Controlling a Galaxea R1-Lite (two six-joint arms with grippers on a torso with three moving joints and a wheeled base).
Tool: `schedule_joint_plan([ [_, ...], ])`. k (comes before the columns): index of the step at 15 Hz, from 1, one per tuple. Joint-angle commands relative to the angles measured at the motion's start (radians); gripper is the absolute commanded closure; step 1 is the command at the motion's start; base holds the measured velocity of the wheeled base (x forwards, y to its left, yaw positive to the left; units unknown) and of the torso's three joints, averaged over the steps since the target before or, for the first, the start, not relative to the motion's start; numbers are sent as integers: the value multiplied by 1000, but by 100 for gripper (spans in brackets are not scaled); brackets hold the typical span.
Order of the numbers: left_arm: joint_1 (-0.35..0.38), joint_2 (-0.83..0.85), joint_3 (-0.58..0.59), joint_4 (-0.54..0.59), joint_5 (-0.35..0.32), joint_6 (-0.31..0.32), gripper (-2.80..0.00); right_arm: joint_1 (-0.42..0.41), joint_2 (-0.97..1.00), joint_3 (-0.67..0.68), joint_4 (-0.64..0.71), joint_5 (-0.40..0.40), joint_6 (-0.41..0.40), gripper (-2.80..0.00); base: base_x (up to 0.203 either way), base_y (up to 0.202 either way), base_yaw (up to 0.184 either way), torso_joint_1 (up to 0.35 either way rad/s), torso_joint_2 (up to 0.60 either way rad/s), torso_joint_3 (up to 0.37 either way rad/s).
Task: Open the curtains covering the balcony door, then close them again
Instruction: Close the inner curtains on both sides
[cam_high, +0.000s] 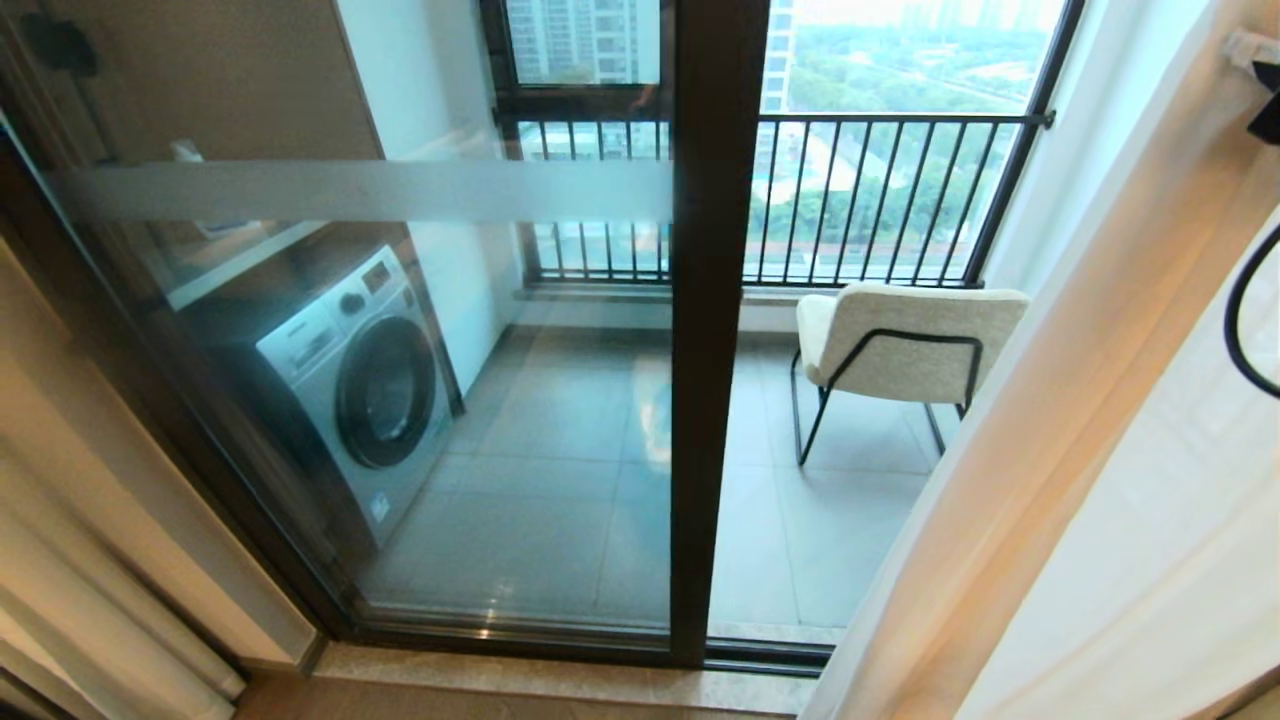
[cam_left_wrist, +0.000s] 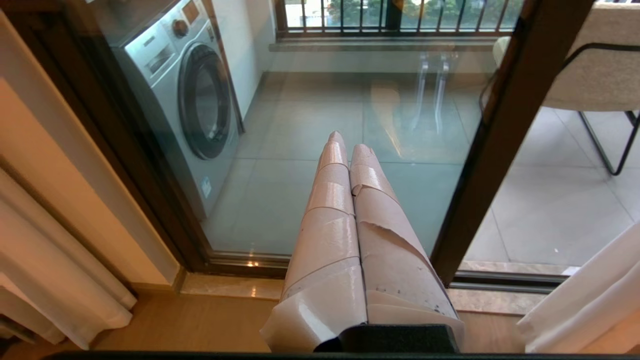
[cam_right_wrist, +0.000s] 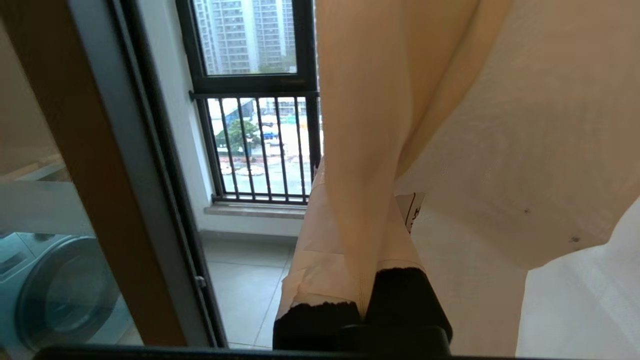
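Gripping a curtain (cam_right_wrist: 370, 150) fold at my two o'clock, I see my right end effector (cam_right_wrist: 365, 240) clamped; left end effector (cam_left_wrist: 347, 150) closed, empty. Balcony door (cam_high: 715, 330) stands at twelve o'clock.

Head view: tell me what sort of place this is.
Most likely a high-rise flat, at the glass balcony door: a washing machine and a chair stand on the tiled balcony, with tower blocks beyond the railing.

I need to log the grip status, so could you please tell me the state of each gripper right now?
Left gripper: closed, holding nothing.
Right gripper: closed on a fold of the curtain.
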Motion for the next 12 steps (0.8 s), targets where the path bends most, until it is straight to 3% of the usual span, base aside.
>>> schedule_joint_plan([
  [1, 0, 0, 0, 0, 1, 1, 0, 0, 0, 0, -4, 1, 1, 0, 0, 183, 4, 2, -6, -1],
  [7, 0, 0, 0, -1, 1, -3, 0, 0, -6, -1, -3, 1, 1, 0, 0, 161, 2, 4, -1, 3],
  [12, 0, 0, 0, -1, 1, -5, 0, 0, -4, -2, -3, 1, 1, 0, 0, 0, 0, 0, 0, 0],
])
